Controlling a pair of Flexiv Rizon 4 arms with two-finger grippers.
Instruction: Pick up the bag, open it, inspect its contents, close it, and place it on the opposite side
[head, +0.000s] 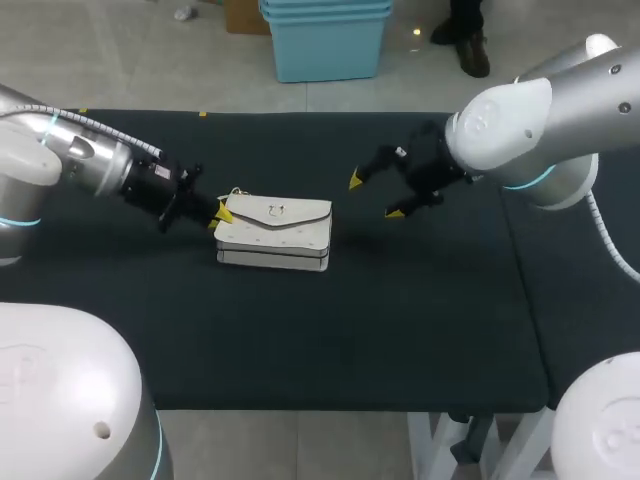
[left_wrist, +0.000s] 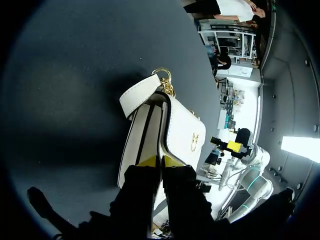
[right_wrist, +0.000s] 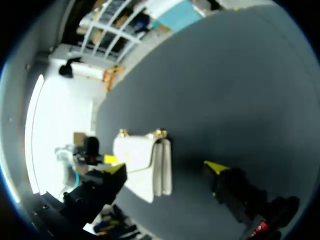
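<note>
Bag (head: 275, 232): white flap handbag, gold clasp and chain fittings, lying shut left of the desk's (head: 420, 320) middle.
Left tool (head: 220, 214): low at the bag's left end, clenched on the flap's edge.
Right tool (head: 375, 196): released, fingers spread wide, right of the bag, apart.

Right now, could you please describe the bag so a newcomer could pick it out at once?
On the black table, look near its middle, between the left claw and the right claw. There lies the bag: flat, white, with a gold clasp on top, unlike the black, yellow-tipped claws.
</note>
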